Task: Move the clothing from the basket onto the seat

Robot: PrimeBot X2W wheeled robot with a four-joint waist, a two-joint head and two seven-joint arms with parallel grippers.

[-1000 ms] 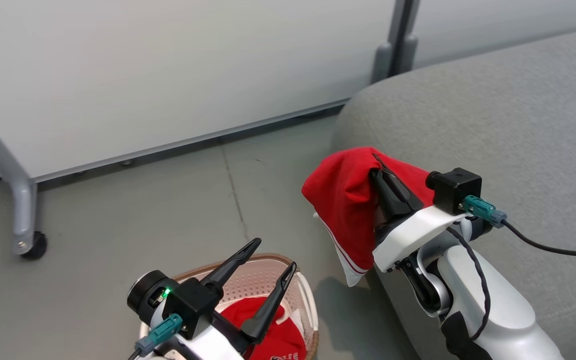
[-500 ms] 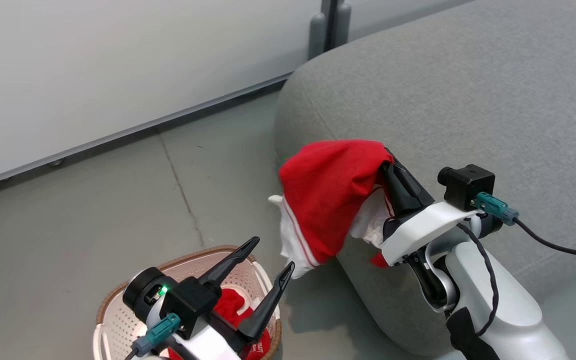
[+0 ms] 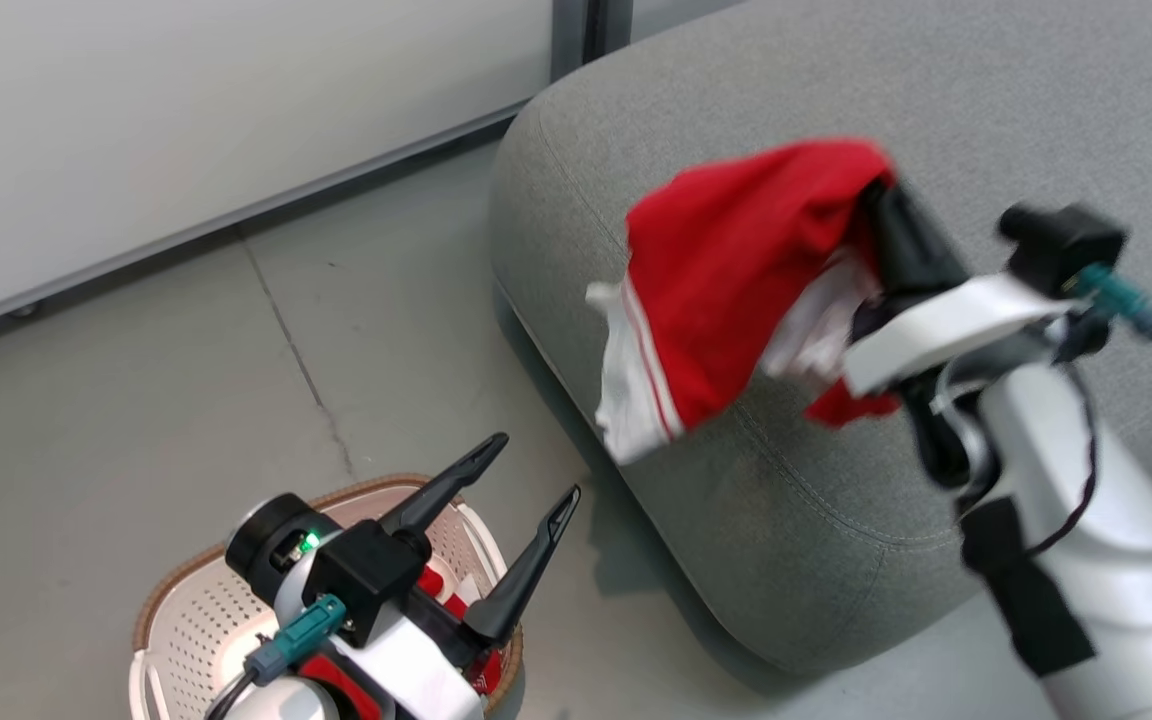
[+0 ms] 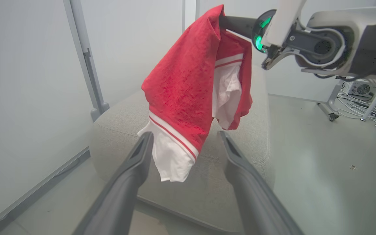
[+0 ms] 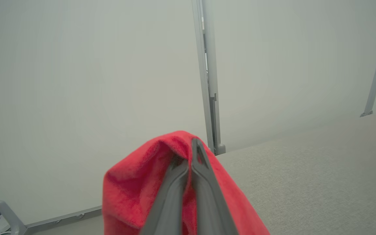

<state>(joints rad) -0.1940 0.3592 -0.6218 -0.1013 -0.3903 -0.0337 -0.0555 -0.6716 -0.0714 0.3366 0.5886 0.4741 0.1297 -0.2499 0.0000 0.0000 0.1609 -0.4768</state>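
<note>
My right gripper (image 3: 881, 195) is shut on a bright red garment with white trim (image 3: 726, 280), which hangs in the air above the near corner of the grey seat (image 3: 986, 90). In the right wrist view the shut fingers (image 5: 191, 147) pinch the red fabric (image 5: 132, 182) over the seat (image 5: 305, 169). My left gripper (image 3: 536, 466) stands open above the white basket (image 3: 186, 620). A bit of a second red garment (image 3: 431, 583) shows in the basket, mostly hidden behind that gripper. The left wrist view looks between open fingers (image 4: 185, 134) at the dangling garment (image 4: 184, 81).
A pale partition wall (image 3: 186, 100) with a grey post (image 3: 576, 25) runs behind the seat. Grey floor (image 3: 136, 380) lies between wall, basket and seat. Cables and a wheeled stand's foot (image 4: 331, 116) lie beyond the seat in the left wrist view.
The head camera has turned toward the seat. My right gripper has carried the red garment up and further over the seat. The left gripper has stayed open above the basket.
</note>
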